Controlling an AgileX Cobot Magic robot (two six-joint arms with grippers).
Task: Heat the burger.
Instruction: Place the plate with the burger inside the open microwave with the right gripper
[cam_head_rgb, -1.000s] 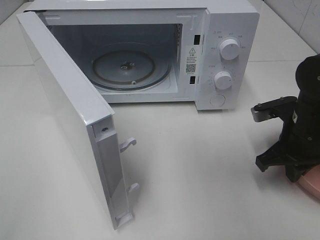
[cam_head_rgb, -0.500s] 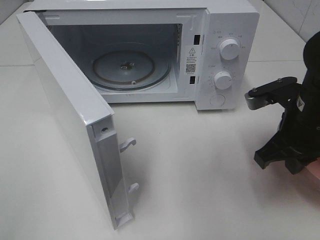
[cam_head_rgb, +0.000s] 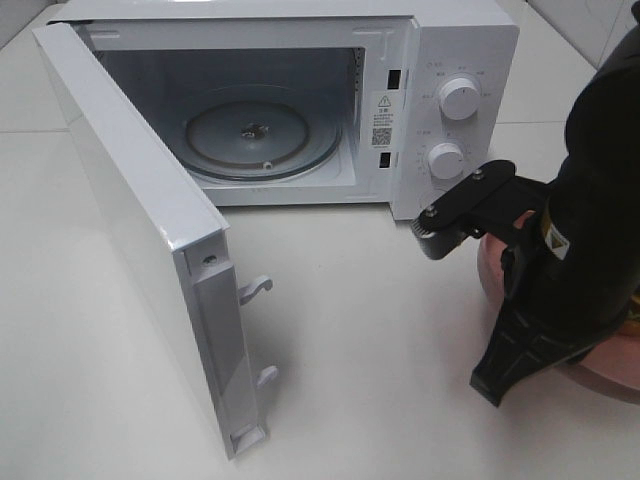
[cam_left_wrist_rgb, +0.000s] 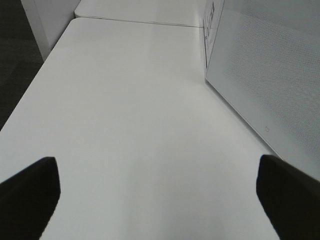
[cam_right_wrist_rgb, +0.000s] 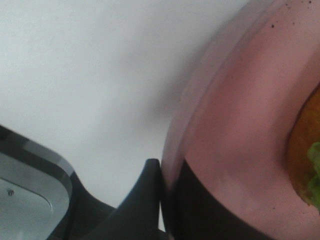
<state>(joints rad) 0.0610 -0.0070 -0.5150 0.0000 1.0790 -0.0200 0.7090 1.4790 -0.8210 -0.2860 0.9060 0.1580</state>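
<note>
The white microwave (cam_head_rgb: 465, 40) stands at the back with its door (cam_head_rgb: 130, 200) swung wide open to the left. Its glass turntable (cam_head_rgb: 262, 135) is bare. My right arm (cam_head_rgb: 590, 200) is just right of the microwave's front. My right gripper (cam_right_wrist_rgb: 167, 200) is shut on the rim of a pink plate (cam_right_wrist_rgb: 240, 125), whose edges also show around the arm in the exterior view (cam_head_rgb: 492, 268). The burger (cam_right_wrist_rgb: 306, 165) lies on the plate and only its edge with some lettuce shows. My left gripper (cam_left_wrist_rgb: 160, 200) is open over the bare table beside the door's outer face (cam_left_wrist_rgb: 270, 75).
The two control knobs (cam_head_rgb: 458, 97) sit on the microwave's right panel, close to the arm. The open door juts out towards the table's front edge on the left. White table surface (cam_head_rgb: 360, 330) lies between door and plate.
My right arm has risen and moved left towards the microwave's front, carrying the pink plate with it. The microwave and its door have not moved.
</note>
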